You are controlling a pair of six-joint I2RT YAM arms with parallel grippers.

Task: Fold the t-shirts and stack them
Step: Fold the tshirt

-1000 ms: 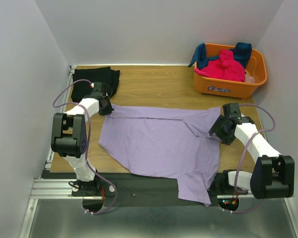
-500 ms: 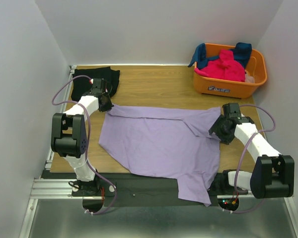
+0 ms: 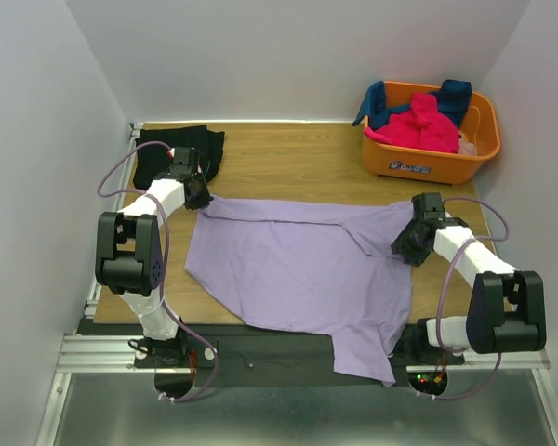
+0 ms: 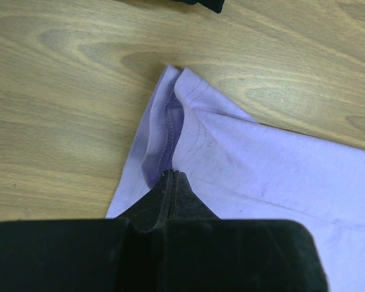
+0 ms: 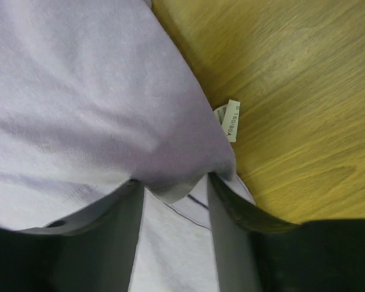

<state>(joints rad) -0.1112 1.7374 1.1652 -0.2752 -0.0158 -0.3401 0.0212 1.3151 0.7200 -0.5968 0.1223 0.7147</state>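
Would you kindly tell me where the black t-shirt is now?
In the top view, the black t-shirt lies at the far left corner of the table, just beyond the left gripper pinching the lavender t-shirt.

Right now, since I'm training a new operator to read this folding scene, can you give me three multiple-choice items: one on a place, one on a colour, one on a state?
1. Where on the table does the black t-shirt lie?
A. far left corner
B. near right corner
C. middle of the near edge

2. What colour is the t-shirt on top in the orange basket?
A. white
B. hot pink
C. yellow

3. How does the left gripper stand?
A. open above bare wood
B. open around the black t-shirt
C. shut on the hem of the lavender t-shirt

Answers:
1 A: the top view shows it at the far left corner.
2 B: the hot-pink t-shirt crowns the pile.
3 C: the left wrist view shows closed jaws pinching the stitched hem.
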